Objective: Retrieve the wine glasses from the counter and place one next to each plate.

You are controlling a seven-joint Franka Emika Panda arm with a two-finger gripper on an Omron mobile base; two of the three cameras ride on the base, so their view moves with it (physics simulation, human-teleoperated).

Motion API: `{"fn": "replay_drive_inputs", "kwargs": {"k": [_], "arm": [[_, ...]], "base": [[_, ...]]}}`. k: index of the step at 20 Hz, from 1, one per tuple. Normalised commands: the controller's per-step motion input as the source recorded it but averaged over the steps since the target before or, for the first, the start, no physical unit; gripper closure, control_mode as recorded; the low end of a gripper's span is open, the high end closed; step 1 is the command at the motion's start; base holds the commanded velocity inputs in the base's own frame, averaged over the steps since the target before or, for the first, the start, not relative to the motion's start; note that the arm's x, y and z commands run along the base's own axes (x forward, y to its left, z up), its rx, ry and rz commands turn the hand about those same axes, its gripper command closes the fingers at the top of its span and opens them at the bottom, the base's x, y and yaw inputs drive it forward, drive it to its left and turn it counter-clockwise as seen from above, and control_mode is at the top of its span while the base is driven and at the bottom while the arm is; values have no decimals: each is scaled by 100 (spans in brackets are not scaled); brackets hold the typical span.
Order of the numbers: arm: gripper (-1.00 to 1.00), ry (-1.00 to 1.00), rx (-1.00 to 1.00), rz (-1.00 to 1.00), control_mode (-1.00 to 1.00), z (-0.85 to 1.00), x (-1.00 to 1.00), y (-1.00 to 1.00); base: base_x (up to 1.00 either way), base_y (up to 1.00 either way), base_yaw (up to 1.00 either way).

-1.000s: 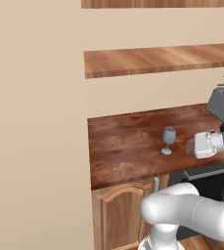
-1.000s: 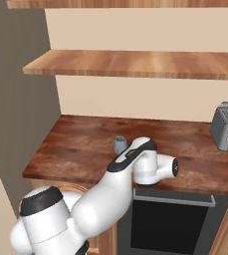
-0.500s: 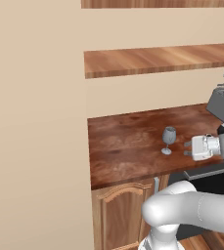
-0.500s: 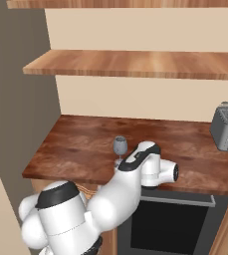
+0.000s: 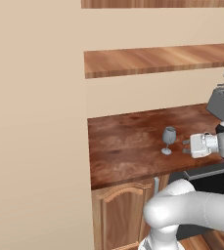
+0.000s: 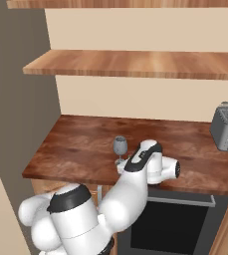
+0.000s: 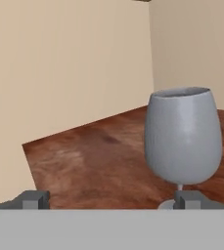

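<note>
The gripper [image 5: 184, 146] is level with the counter [image 5: 128, 141], jaws fully spread and empty, pointing at one wine glass [image 5: 168, 139] that stands upright near the counter's front edge, just beside the fingertips [image 7: 188, 198] but not yet between them. The step in hand appears to be the approach for the first pick. The next move calls for shifting sideways to centre the glass, which sits off toward one fingertip in the hand view, then advancing and closing gently, since it would likely tip easily.

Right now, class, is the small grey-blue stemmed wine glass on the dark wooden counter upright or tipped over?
Upright. The grey-blue stemmed wine glass stands on its round foot on the dark wooden counter, bowl opening upward, with the open gripper beside it.
</note>
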Motion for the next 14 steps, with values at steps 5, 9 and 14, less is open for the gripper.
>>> {"fn": "replay_drive_inputs", "kwargs": {"k": [5,9,14], "arm": [[-100,0,0,0,-100,0,10,0],[-100,0,0,0,-100,0,16,0],[-100,0,0,0,-100,-1,7,6]], "base": [[0,0,0],[0,0,0],[0,0,0]]}}
